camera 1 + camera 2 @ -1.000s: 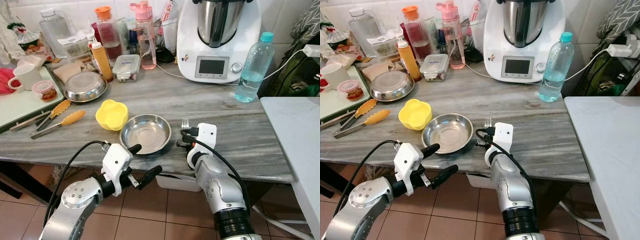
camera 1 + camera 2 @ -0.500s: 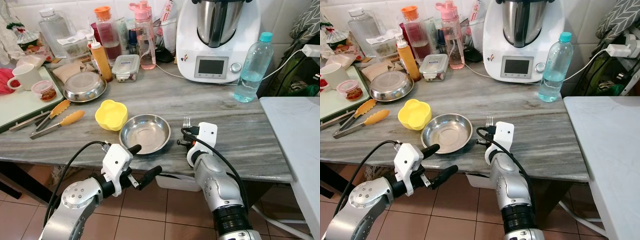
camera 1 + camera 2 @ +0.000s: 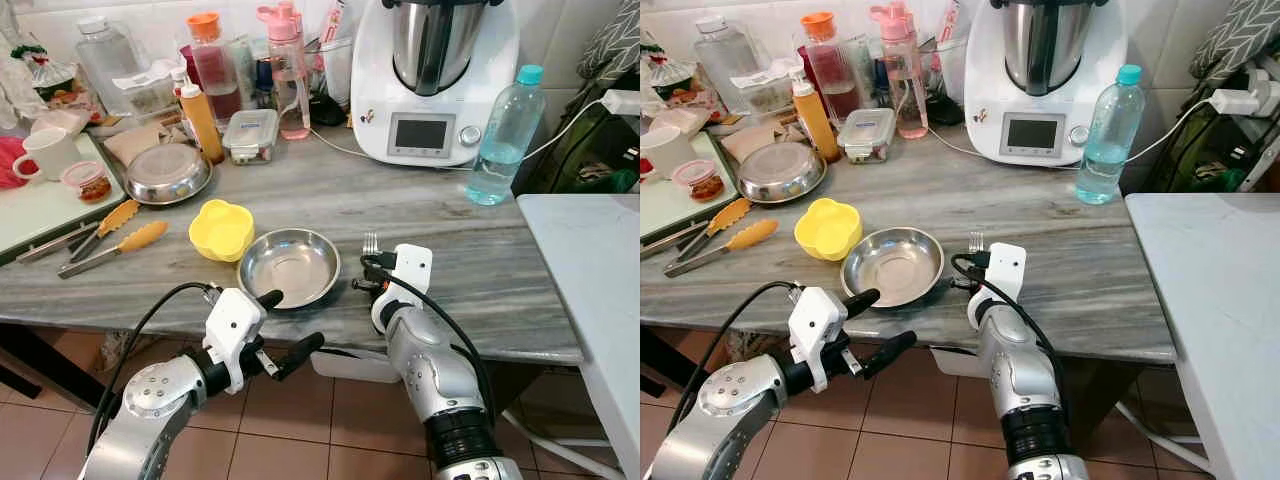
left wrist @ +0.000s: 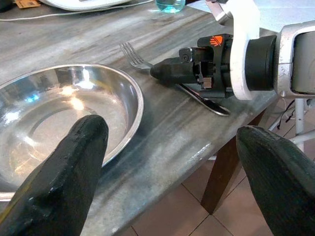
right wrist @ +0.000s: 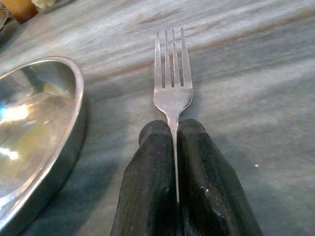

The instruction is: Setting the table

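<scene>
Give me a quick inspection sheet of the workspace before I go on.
Surface: grey marble counter.
Job's things: steel bowl near the front edge; fork flat on the counter beside it, apart.
Clutter: yellow cup, tongs, lidded pan, bottles, water bottle, food processor.
Grippers: right gripper shut on fork handle; left gripper open, at the counter edge.
Cables: processor cord along the back.
Surroundings: tiled floor; white table at right.

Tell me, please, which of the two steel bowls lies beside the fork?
The empty steel bowl at the counter's front edge, next to the yellow bowl; the other sits farther back.
</scene>
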Tool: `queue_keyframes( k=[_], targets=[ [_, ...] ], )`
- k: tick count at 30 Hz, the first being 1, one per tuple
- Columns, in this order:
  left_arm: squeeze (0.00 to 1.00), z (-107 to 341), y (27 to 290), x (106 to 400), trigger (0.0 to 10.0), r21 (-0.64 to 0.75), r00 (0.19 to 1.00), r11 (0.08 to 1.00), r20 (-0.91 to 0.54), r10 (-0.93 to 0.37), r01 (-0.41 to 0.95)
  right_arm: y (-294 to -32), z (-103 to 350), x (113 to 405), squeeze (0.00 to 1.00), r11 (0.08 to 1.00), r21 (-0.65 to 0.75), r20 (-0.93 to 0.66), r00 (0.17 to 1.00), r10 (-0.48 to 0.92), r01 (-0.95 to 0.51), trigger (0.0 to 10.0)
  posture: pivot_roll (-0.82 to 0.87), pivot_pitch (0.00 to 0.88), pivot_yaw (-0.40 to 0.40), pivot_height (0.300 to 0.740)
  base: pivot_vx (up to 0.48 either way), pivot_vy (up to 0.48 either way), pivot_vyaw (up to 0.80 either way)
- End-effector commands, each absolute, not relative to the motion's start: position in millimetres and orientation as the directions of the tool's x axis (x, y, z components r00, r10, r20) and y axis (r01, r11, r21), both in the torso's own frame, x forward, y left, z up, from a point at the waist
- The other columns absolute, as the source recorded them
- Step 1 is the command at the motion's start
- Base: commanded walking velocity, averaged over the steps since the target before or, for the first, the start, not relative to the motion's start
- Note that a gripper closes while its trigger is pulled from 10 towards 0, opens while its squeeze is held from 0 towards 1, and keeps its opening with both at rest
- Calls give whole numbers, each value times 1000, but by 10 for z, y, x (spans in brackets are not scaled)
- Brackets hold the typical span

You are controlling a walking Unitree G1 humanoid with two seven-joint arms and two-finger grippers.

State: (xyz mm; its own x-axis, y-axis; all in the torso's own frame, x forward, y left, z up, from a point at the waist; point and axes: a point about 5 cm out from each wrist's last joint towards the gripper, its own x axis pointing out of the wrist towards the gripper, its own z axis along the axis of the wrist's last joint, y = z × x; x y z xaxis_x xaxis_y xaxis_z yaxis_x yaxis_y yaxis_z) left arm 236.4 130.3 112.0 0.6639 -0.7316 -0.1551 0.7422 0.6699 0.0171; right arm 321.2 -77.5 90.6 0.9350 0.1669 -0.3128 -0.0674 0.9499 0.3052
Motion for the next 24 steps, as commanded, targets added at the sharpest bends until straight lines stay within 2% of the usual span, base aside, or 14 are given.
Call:
queue_keyframes(
  k=[1,13,24],
  targets=[
    [0,1109,1306,2344,10000,22,661,667,-168,-731,744,-560,869,3184,1000,926,365,-347,909,233,-98,10000,-30,44,79,740,0,0,0],
    [0,1093,1303,2354,10000,23,661,668,-171,-731,744,-617,906,3194,1000,940,328,-325,922,208,-96,10000,-29,43,78,740,0,0,0],
    [0,1088,1308,2376,10000,31,663,669,-171,-728,743,-881,1290,3212,1000,980,171,-103,987,121,-103,10000,-34,39,80,740,0,0,0]
  ],
)
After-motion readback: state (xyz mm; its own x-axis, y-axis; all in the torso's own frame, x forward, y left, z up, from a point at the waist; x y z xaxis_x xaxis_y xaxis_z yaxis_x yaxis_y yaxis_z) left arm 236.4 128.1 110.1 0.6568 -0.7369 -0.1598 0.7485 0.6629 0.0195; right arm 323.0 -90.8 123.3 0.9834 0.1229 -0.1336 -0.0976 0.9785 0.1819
